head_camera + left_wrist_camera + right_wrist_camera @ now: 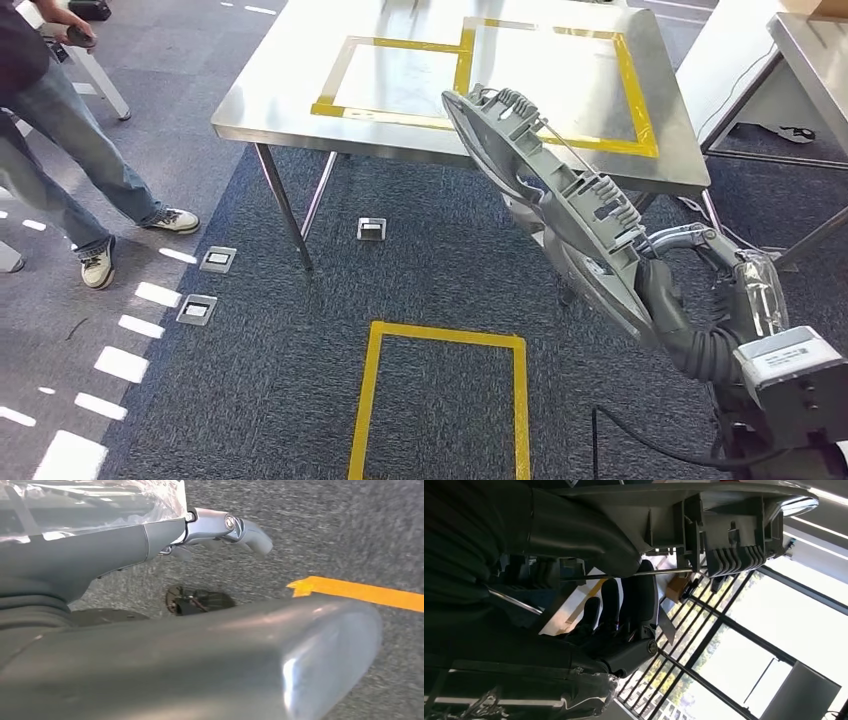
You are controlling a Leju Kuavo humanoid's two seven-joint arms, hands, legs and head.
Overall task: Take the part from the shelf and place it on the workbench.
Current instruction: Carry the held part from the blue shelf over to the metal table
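Part (560, 195) in right hand (690, 300), long axis slanting toward workbench (300, 95).

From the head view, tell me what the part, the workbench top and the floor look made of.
Part: grey moulded plastic by its look, matt, with ribs and clips; a thin metal rod runs along it.
Workbench: bare metal sheet, likely stainless steel, brushed, with soft reflections and yellow tape outlines.
Floor: grey-blue carpet, short flecked pile, marked with yellow tape.
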